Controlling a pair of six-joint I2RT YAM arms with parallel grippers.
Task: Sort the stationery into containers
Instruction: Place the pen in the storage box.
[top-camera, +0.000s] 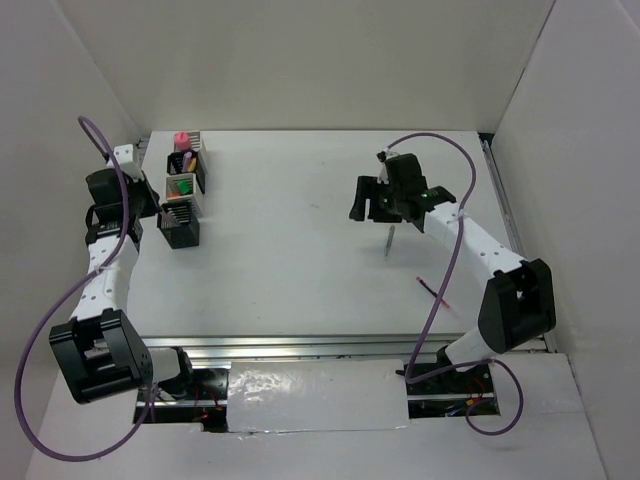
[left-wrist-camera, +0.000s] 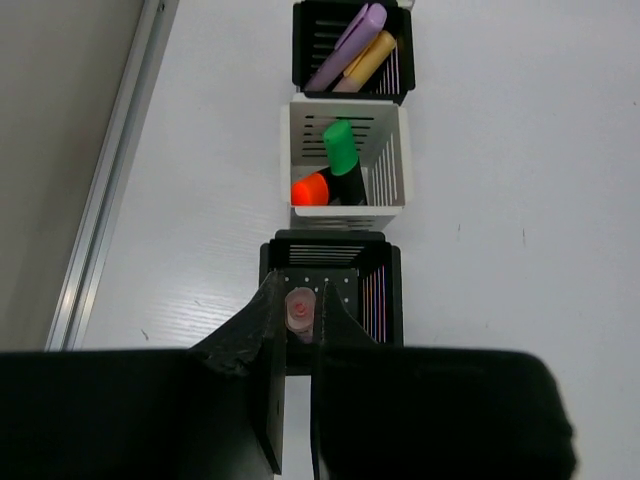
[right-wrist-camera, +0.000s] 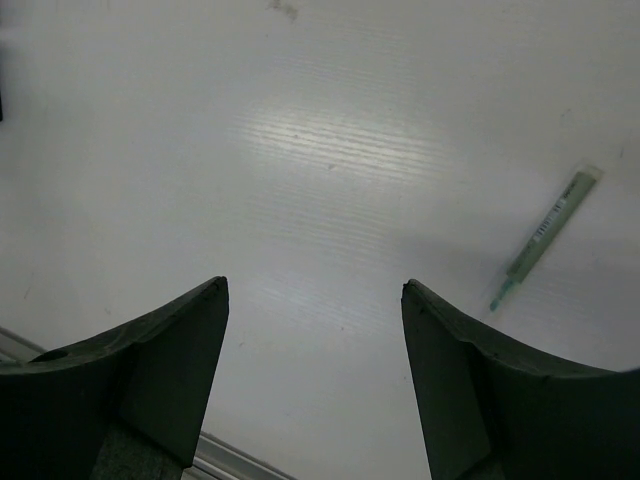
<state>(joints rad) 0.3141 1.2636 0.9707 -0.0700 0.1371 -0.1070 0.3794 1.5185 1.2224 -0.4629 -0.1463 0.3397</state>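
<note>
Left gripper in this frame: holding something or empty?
Holding: the left gripper is shut on a pink-ended pen, pinched between its fingers over the nearest black cup.

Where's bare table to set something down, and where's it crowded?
Free: the middle between the cups and the right tool. Crowded: the left edge, where the left tool holds a pink pen over the near black cup. A grey pen and red pen lie right.
</note>
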